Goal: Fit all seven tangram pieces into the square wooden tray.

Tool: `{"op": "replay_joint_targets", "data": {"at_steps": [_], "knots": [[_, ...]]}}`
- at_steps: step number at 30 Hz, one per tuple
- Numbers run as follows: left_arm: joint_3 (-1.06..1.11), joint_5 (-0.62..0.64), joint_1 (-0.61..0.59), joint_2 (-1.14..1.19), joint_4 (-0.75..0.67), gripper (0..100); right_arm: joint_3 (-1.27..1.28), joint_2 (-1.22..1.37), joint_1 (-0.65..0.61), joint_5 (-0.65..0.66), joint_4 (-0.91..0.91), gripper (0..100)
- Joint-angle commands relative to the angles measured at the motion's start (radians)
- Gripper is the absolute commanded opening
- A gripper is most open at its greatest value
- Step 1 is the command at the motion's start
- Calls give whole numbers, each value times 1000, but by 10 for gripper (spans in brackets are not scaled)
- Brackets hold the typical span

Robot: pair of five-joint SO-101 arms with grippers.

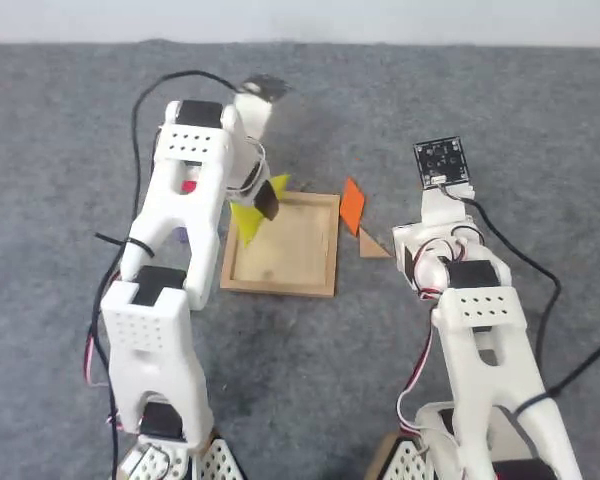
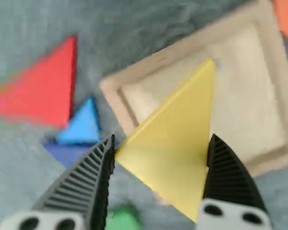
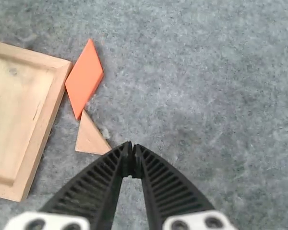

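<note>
Nothing seated yet: left gripper (image 2: 158, 143) has its fingers pinching a large yellow triangle (image 2: 182, 124) over a corner of the square wooden tray (image 2: 110, 88); right gripper (image 3: 133, 146) fingers pressed together

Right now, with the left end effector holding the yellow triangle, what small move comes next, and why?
Probably shift the left end effector inward over the tray before lowering. The yellow triangle it grips straddles the tray's rim, one corner outside, so releasing here would likely leave it tilted.

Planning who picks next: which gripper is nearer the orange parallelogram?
Right. The right gripper hangs shut near the orange parallelogram; the left gripper holds the yellow triangle over the tray, farther off.
</note>
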Motion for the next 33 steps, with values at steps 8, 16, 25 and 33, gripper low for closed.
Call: {"op": "replay_joint_targets", "data": {"at_steps": [8, 16, 25, 33], "knots": [[-48, 872, -2, -8, 54, 126, -20, -50, 7, -9, 8, 13], [-48, 1091, 40, -8, 87, 122, -18, -50, 2, -9, 8, 13], [21, 1125, 80, -8, 72, 112, -18, -54, 2, -9, 8, 13], [54, 1398, 120, -8, 12, 23, -15, -58, 2, -8, 8, 13]]}}
